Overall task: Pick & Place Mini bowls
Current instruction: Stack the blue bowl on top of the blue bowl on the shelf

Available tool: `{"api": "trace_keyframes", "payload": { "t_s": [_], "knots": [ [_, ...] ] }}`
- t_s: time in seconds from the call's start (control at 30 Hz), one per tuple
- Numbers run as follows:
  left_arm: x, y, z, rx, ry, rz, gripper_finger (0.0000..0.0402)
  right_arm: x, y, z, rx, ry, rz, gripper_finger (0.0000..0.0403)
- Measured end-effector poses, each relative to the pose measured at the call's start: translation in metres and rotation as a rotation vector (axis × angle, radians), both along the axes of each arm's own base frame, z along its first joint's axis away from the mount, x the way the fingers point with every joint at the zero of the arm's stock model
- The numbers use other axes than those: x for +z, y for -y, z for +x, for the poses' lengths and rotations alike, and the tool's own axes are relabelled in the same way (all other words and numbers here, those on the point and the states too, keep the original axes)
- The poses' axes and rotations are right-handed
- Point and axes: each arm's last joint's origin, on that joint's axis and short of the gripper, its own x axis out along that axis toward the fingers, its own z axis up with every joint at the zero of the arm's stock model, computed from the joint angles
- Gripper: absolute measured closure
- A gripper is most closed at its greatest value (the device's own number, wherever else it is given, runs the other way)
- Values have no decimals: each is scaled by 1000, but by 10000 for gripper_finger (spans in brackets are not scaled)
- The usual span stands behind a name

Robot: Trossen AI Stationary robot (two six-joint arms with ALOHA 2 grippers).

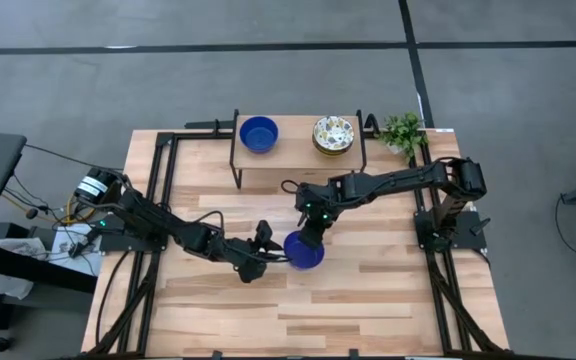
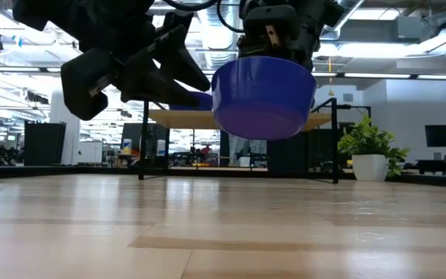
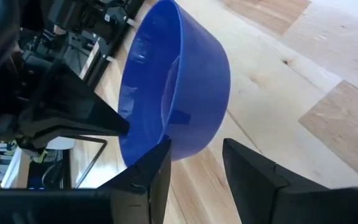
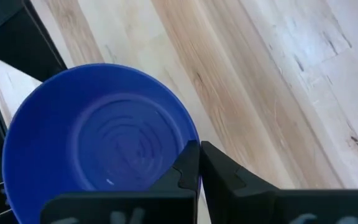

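Observation:
A glossy blue mini bowl [image 1: 305,251] hangs above the table's middle, lifted clear [image 2: 263,97], in my right gripper [image 1: 311,228], which is shut on it. My left gripper [image 1: 265,238] is open just left of this bowl, and its fingers [image 3: 157,171] point at the bowl's outer wall [image 3: 197,93]. A second blue bowl [image 1: 259,133] and a cream floral bowl [image 1: 334,134] sit by their bases on a raised wooden shelf [image 1: 293,150] at the far edge. The other bowls are in view. My right gripper [image 4: 199,146] pinches the blue bowl's rim [image 4: 190,134], one finger inside the bowl and one outside. It comes from above, pointing down. The bowl hangs below the fingers, mouth up, slightly tilted and clear of the table. My left gripper [image 3: 196,143]: I cannot tell whether a fingertip touches the bowl's wall.
A small green plant in a white pot [image 1: 403,131] stands at the far right corner beside the shelf. Black frame rails [image 1: 158,190] run along the table's left and right sides. Bare wood [image 1: 368,300] lies toward the near edge.

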Motion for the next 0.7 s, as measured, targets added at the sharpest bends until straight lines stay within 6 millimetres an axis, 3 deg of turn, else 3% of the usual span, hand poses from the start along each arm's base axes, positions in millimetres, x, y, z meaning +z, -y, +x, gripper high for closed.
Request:
{"api": "trace_keyframes", "payload": {
  "t_s": [0.23, 0.7],
  "knots": [
    [0, 5, -5, 95, 7, 59, 257, -1, -4, -1, 10, -16, -4, 403],
    [-1, 6, -4, 2, -14, 20, 257, 0, -5, 2, 16, 21, 5, 403]
  ]
}}
